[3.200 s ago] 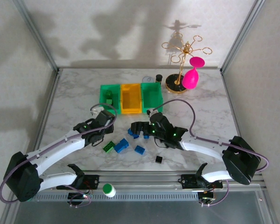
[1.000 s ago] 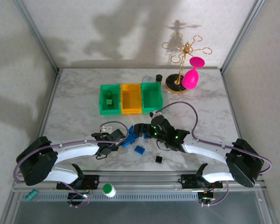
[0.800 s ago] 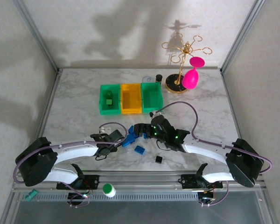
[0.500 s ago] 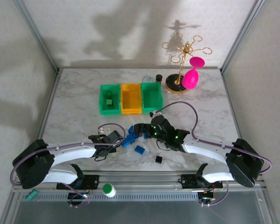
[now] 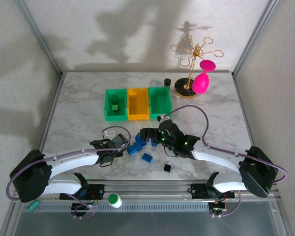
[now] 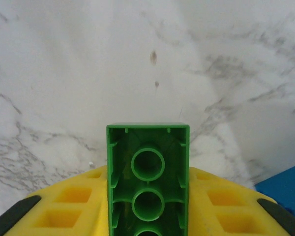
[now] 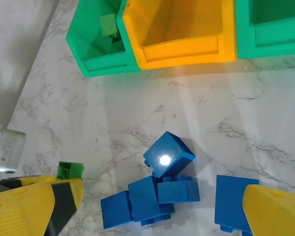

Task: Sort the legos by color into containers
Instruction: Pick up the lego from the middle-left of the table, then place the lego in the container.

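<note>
Top view: L green bin (image 5: 115, 117), left of the yellow-orange bin (image 5: 138, 116), holds a small green brick (image 5: 115, 104). R green bin (image 5: 160, 114) touches its other side. Blue bricks (image 5: 136, 146) & a black brick (image 5: 166, 168) lie on the marble, arm-side of it.

Left wrist: left gripper (image 6: 148, 216) jaws clamped on a held green lego (image 6: 148, 172), its hollow underside w/ round tubes facing the cam.

Right wrist: right gripper (image 7: 150, 196) jaws wide apart over the blue bricks, arm-side of the yellow-orange bin.
</note>
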Tool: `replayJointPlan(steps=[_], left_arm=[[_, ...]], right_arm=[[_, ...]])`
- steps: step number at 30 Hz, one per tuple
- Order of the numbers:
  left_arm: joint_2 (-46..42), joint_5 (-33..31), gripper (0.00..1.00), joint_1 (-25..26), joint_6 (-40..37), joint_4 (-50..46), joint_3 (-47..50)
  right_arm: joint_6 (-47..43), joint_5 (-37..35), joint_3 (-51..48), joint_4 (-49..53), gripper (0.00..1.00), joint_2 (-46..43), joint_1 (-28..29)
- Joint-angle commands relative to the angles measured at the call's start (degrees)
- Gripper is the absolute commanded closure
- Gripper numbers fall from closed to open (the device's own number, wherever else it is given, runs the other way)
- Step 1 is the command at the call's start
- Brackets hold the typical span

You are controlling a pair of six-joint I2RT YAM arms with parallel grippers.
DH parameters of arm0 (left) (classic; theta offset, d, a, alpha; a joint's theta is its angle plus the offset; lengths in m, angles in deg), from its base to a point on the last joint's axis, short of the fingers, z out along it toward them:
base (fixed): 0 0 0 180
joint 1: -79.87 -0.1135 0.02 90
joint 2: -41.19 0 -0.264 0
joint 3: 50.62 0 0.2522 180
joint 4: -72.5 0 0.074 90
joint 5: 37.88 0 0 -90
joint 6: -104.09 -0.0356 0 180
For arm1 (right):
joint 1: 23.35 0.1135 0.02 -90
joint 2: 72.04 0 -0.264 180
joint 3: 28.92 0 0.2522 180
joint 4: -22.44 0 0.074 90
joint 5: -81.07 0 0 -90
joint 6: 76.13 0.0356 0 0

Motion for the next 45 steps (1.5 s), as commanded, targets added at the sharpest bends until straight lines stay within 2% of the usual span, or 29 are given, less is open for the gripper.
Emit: replayJointPlan(steps=[1,5,10,16,24,33,40,45], left_arm=[[-2.3,-3.2,0.72,-2.9,-2.7,-2.9,-3.7],[-2.5,-4.4,0.72,-6.8,-6.6,-4.5,-10.0],[1.3,-3.9,0.72,-11.9,-12.2,-2.8,-17.5],[9.7,0.6,0.73,-17.5,-16.9,1.8,-26.1],[24.0,1.1,0.74,-23.6,-20.5,3.9,-37.3],[37.1,2.5,0.74,-26.0,-23.6,4.7,-47.9],[42.0,2.0,0.74,-27.1,-23.6,3.9,-51.5],[43.0,1.9,0.70,-27.1,-24.4,3.5,-52.3]], right_arm=[[0.8,-2.0,0.9,0.6,0.01,-1.4,0.2],[0.7,-1.7,1.0,0.5,0.01,-1.8,-0.5],[2.3,-1.9,-0.1,-1.2,0.01,-2.6,-1.9],[2.0,-2.3,0.5,-3.2,0.01,-1.3,-2.4],[1.0,-1.5,1.8,-5.3,0.01,0.6,-2.9],[0.9,-0.9,1.7,-5.3,0.01,1.7,-3.3],[0.8,-0.5,1.5,-5.5,0.01,2.2,-3.8],[0.8,-0.3,1.5,-5.5,0.01,2.4,-4.1]])
